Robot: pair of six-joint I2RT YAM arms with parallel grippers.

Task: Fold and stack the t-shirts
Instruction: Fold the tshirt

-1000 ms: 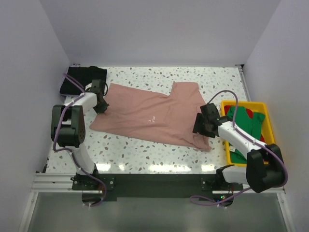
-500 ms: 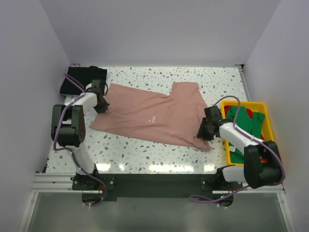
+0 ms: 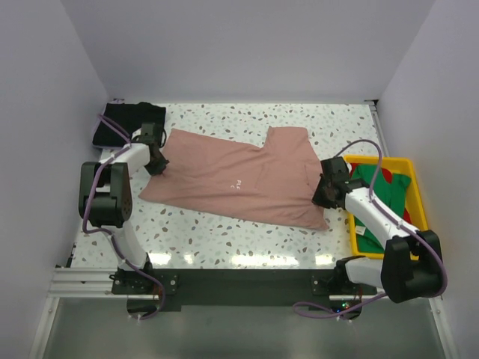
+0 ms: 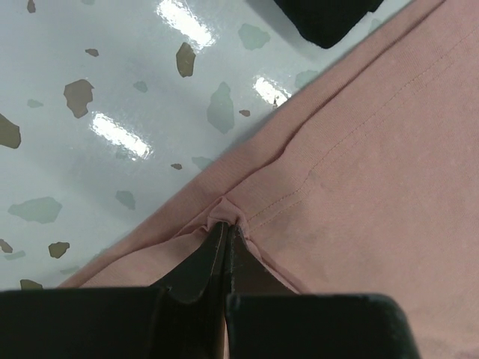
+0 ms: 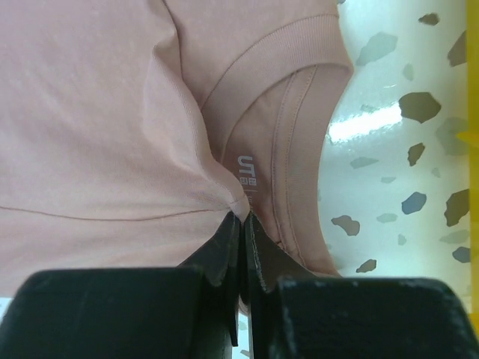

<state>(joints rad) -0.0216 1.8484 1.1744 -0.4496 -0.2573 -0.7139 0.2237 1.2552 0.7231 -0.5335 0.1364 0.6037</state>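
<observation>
The dusty-pink t-shirt (image 3: pixel 232 179) lies spread across the middle of the table, with small white text on it. My left gripper (image 3: pixel 157 163) is shut on a pinch of the shirt's left edge (image 4: pixel 374 149), its jaws (image 4: pixel 227 224) pressed together on the fold. My right gripper (image 3: pixel 323 196) is shut on the pink cloth (image 5: pixel 97 112) just beside the neck label and collar (image 5: pixel 299 149); its tips (image 5: pixel 243 217) meet on a raised pinch. A folded black t-shirt (image 3: pixel 127 122) rests at the far left corner. A green t-shirt (image 3: pixel 385 196) and a bit of red cloth (image 3: pixel 387 174) lie in the bin.
The yellow plastic bin (image 3: pixel 378 160) stands at the right edge of the table, right behind my right arm; its wall (image 5: pixel 471 134) shows at the right wrist view's margin. White walls close in the table on three sides. Speckled tabletop (image 3: pixel 247 120) shows beyond the pink shirt.
My right gripper has gone from open to shut, pinching the pink shirt by the collar, and has shifted right toward the bin, tugging that corner along. The left gripper has held still.
</observation>
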